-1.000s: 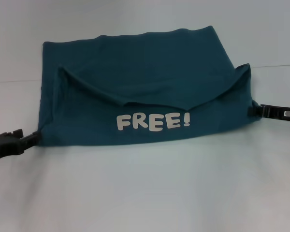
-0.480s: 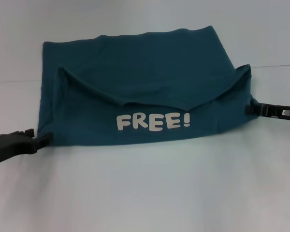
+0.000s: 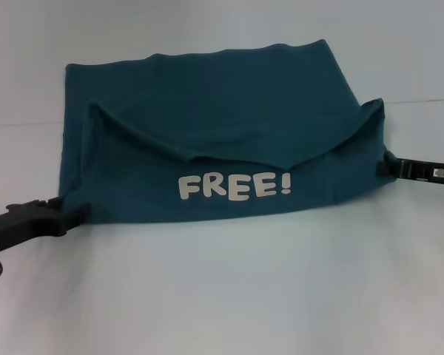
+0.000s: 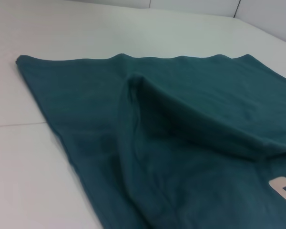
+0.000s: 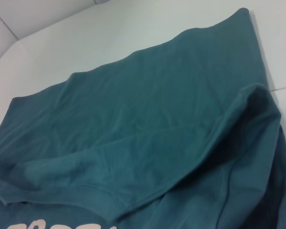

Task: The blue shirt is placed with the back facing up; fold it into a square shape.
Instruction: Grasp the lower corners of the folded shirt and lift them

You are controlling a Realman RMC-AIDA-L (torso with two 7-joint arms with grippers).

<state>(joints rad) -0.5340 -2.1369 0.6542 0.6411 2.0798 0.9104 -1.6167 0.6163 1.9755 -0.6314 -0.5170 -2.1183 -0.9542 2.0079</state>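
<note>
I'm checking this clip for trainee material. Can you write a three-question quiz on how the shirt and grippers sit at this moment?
1. True or false: the white lettering on the blue shirt faces up.
2. Which side of the shirt is the left gripper at? A: near left corner. B: far edge. C: middle.
3. Fill in: the right gripper is at the shirt's ____ edge.

Key: 1 true; 2 A; 3 right.

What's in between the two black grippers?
In the head view, only the folded dark teal-blue shirt with white "FREE!" lettering lies between the left gripper and right gripper.
</note>
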